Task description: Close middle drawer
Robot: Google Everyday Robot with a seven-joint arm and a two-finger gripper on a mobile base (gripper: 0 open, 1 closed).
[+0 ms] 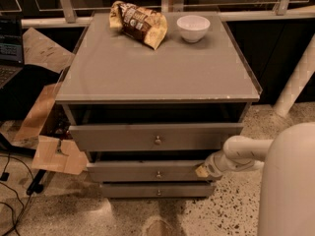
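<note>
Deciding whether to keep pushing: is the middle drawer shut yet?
Not quite: the middle drawer juts out past the bottom drawer, with the gripper against its right end.

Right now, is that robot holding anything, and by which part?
Cannot tell: the gripper sits against the middle drawer, at the right end of its front.

Three drawers [118,137] [128,172] [138,190], one bowl [193,27] and one snack bag [139,22] on the counter [157,73], one gripper [202,171] at the right end of the middle drawer [128,172].

The middle drawer [128,171] front is showing matt grey wood; its metal knob [158,174] is glinting. The end effector [203,170], smooth pale plastic, is sitting at that front's right end.
</note>
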